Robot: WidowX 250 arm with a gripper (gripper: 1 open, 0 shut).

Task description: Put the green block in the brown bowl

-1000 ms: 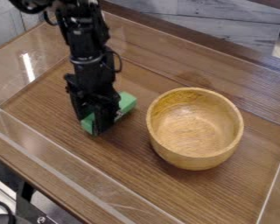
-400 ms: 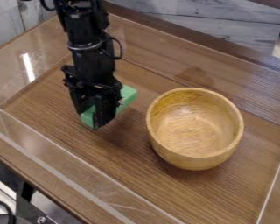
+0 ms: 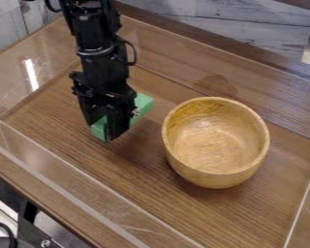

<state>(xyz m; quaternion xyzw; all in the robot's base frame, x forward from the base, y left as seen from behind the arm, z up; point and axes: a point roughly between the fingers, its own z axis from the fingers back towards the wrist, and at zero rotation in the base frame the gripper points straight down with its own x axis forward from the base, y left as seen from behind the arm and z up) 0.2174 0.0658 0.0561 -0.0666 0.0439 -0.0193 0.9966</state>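
A: Dark wood-grain worktop (image 3: 67, 184). Small flat bright-green rectangular block (image 3: 139, 105) sits clamped in the black gripper (image 3: 111, 128), jaws shut on it, just left of the round light-brown wooden bowl (image 3: 217, 141).

B: Grasp done, I judge. Next: carry right, over the rim, then release.

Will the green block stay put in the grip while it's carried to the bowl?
Probably: the green block looks stiff and flat-sided, so the shut gripper should hold it. It sticks out sideways, so it might pivot. It looks light.
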